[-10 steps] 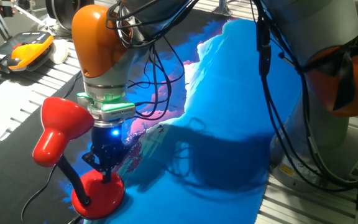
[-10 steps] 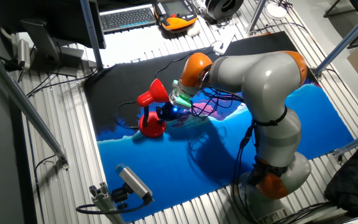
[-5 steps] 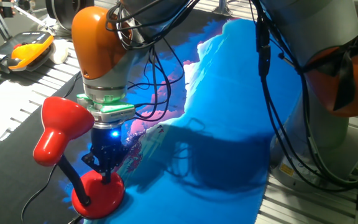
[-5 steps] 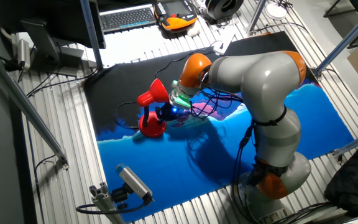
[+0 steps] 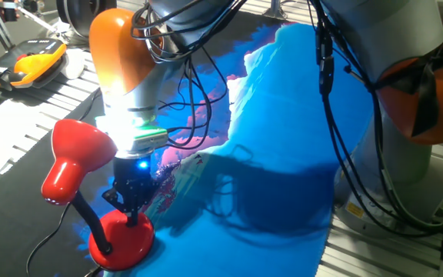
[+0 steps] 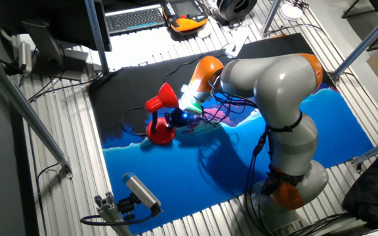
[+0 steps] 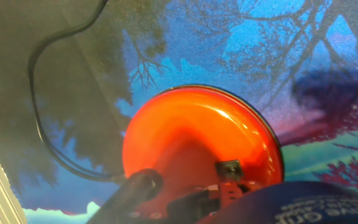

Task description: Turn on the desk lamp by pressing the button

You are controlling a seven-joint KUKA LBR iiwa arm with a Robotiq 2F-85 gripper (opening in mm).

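The desk lamp (image 5: 74, 158) is glossy red, with a bell-shaped shade, a black bendy neck (image 5: 91, 219) and a round domed base (image 5: 121, 240). It also shows in the other fixed view (image 6: 157, 103). My gripper (image 5: 133, 211) points down at a slant, its dark tips touching the top of the base. Bright white light from the shade's mouth washes over my arm's lower link. The button is hidden under the fingers in both fixed views. In the hand view the base (image 7: 191, 134) fills the middle, with a small dark spot (image 7: 229, 168) on it. No view shows a gap between the fingertips.
The lamp's thin black cord (image 7: 39, 124) loops over the black mat to the left. A blue patterned cloth (image 5: 283, 154) covers the table's right part. An orange-and-black handheld device (image 5: 33, 63) and a keyboard (image 6: 135, 18) lie at the back. Loose cables (image 5: 198, 92) hang from my arm.
Bright white light now falls on my arm's lower link beside the shade; it was not there before. The arm and the lamp have not visibly moved.
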